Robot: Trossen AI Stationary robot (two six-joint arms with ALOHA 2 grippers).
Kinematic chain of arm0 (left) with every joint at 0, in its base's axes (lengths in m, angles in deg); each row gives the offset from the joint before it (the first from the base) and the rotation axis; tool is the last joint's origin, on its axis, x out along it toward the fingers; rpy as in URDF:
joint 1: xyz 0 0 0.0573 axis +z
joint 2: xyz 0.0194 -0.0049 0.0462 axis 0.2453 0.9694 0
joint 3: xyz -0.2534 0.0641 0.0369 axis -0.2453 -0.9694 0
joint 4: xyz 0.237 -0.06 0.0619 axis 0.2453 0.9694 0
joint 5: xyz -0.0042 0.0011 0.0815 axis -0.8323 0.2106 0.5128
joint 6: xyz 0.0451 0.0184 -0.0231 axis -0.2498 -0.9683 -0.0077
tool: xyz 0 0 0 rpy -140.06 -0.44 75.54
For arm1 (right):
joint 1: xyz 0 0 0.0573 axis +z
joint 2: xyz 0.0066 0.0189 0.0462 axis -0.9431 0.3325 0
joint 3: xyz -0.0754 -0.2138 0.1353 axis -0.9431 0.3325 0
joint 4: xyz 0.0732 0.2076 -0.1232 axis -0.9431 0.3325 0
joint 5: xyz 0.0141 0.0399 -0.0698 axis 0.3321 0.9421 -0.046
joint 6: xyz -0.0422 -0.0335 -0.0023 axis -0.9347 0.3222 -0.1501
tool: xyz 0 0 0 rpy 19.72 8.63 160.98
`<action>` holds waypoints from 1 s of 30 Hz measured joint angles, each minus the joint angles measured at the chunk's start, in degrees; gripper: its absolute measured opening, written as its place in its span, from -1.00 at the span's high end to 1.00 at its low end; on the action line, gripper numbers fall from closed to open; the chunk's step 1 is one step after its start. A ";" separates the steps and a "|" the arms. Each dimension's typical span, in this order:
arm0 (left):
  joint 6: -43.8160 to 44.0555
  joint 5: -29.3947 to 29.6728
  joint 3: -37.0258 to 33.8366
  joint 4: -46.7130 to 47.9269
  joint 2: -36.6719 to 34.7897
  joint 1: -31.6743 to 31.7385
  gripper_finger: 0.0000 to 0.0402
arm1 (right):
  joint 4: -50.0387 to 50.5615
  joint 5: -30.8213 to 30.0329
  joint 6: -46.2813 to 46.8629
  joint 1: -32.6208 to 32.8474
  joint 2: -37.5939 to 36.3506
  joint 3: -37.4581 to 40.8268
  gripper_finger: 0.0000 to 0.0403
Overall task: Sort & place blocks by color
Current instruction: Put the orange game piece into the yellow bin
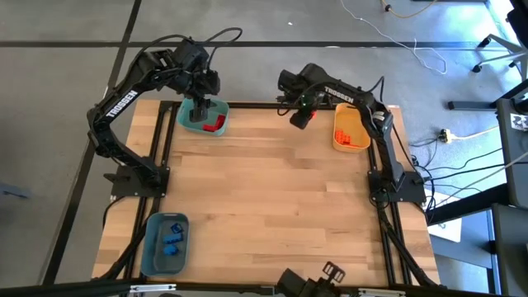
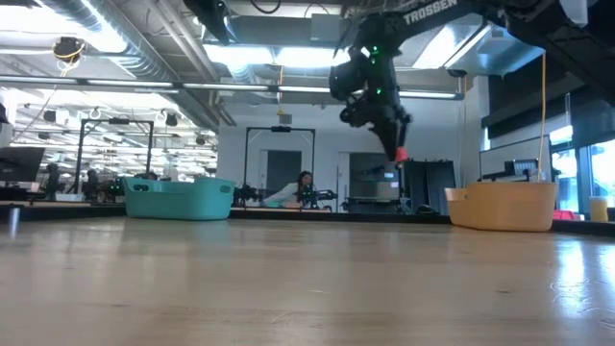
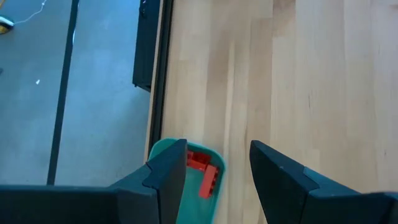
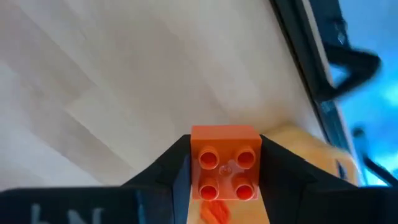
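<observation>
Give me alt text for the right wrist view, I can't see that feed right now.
The right tool grips an orange block, four studs facing the camera, between its dark fingers, above the light wooden table. The yellow-orange bin shows just behind the block, and the table's dark frame runs along one edge.

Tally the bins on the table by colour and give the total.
Teal bin: 1
Grey-blue bin: 1
Yellow-orange bin: 1
Total: 3
</observation>
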 joint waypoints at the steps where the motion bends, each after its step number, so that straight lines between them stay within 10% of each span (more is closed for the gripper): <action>1: 0.00 0.00 0.00 0.00 0.00 0.00 0.16 | 1.72 -1.16 0.50 0.04 -0.11 -0.55 0.31; 16: 1.20 0.09 0.00 -1.39 0.00 0.00 0.16 | 1.18 -3.15 3.61 -0.73 -11.16 2.21 0.31; 30: 1.51 -0.55 0.00 -2.48 0.00 -1.89 0.16 | -13.54 0.71 13.33 -8.56 -35.56 45.95 0.31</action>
